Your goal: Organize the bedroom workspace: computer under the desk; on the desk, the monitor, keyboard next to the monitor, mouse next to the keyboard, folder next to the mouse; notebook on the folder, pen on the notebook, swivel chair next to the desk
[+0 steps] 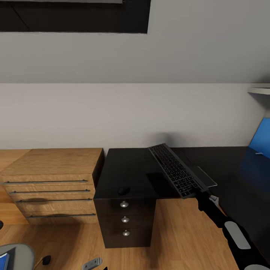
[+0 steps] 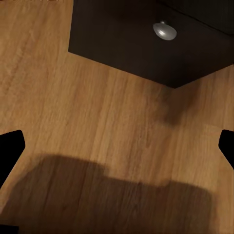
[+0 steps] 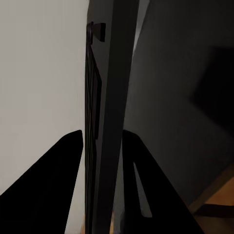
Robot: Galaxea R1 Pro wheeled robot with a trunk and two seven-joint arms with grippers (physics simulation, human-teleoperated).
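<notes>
Reaching in from the lower right of the head view, the right arm is holding the keyboard (image 1: 177, 171) by its near end, with the right gripper (image 1: 198, 192) closed on that edge. Seen from the right wrist camera, the two dark fingers (image 3: 48, 185) are sitting on either side of the keyboard's thin edge (image 3: 105, 146), pressing against it. The keyboard is hanging tilted above the desk (image 1: 131, 168), its far end pointing toward the upper middle of the frame and casting a shadow on the black top. Key legends are showing as tiny pale marks, too small to read.

Near the desk's front edge, left of the keyboard, the mouse (image 1: 123, 190) is lying just above the drawer unit (image 1: 125, 221) with its three silver knobs. A wooden dresser (image 1: 52, 185) is standing at the left, just beside the desk.

At the right edge, a blue panel (image 1: 261, 141) is standing upright at the desk.

In the left wrist view, the left gripper's dark fingertips (image 2: 9, 151) are standing wide apart at opposite edges, holding nothing, over the plank floor (image 2: 97, 122).
</notes>
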